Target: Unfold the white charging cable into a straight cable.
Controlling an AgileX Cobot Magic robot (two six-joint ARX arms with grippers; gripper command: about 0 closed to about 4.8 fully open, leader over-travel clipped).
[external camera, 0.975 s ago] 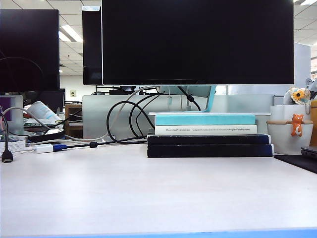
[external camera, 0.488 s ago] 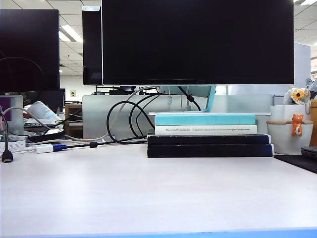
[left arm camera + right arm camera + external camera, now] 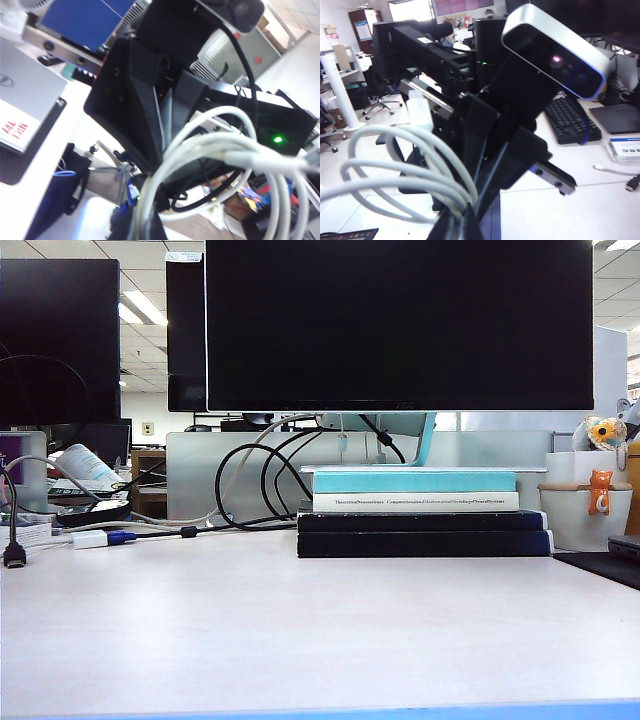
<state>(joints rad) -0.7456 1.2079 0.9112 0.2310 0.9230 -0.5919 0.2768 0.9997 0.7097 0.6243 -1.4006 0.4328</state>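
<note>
Wrist views, left claw [image 3: 150, 220] and right claw [image 3: 462, 212] each clenched on looped white charging cable [image 3: 220, 150].

front & mid of the tabletop [image 3: 320, 630] lie bare in the exterior view, wide room to pass side to side. back edge is blocked: book stack [image 3: 424, 512] in the middle w/ the monitor [image 3: 400, 325] above it, black cable loops [image 3: 255, 485] just left of the books, adapter [image 3: 90, 538] & plug at far left, cup [image 3: 585, 515] at far right. left tool [image 3: 150, 220] & right tool [image 3: 465, 215] each clamped on cable [image 3: 225, 150] loops, which hang round the jaws.
</note>
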